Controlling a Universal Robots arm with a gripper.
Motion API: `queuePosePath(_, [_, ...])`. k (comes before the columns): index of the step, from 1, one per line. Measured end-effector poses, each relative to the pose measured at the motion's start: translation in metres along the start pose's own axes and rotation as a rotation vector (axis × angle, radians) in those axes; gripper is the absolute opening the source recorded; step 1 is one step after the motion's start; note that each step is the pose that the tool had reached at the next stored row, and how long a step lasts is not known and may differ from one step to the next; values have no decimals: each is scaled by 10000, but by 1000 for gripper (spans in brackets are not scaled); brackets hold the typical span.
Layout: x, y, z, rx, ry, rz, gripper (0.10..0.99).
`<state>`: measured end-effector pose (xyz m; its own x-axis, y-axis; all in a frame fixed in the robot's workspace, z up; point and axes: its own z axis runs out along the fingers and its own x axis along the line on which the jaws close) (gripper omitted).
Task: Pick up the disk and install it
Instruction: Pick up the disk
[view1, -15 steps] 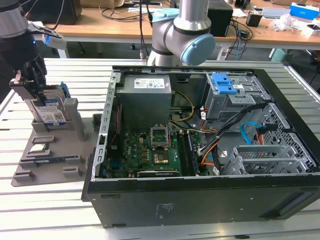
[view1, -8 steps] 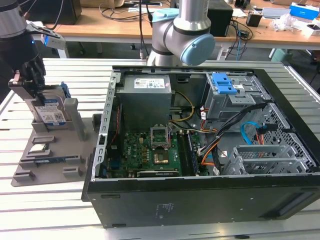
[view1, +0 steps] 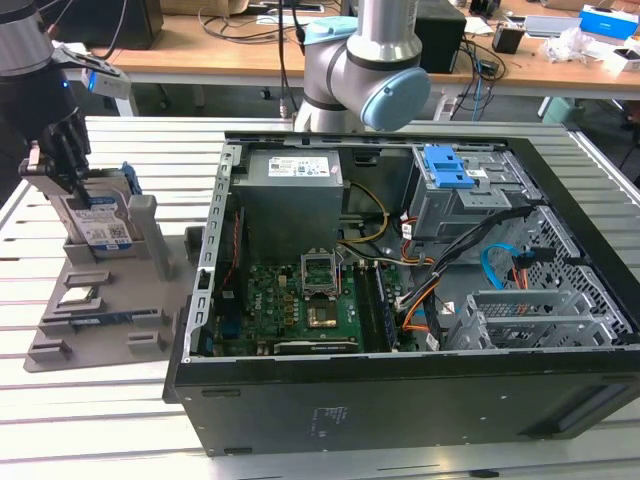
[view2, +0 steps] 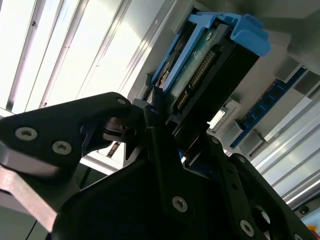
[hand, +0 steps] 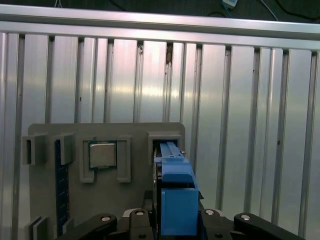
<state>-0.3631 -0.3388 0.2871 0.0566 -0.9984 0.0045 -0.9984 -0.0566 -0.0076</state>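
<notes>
At the exterior view's upper left, the black robot gripper (view1: 62, 185) straddles the blue-bracketed silver metal hard disk (view1: 100, 228). The disk stands upright in a slot of the grey plastic parts tray (view1: 110, 335), left of the open black computer case (view1: 400, 400). Whether the grip has closed cannot be told. A skewed or weak hold could likely jam the disk against the slot walls, or drag the tray along.

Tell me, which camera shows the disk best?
The exterior view: the disk stands in its grey holder with its labelled face showing. The first wrist view shows its blue bracket edge-on; the second wrist view shows its circuit board.
</notes>
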Motion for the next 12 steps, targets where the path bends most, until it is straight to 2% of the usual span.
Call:
queuePosePath(8, [0,5,-1,1,-1,0,365])
queuePosePath(12, [-6,4,-26,-1,-1,2,365])
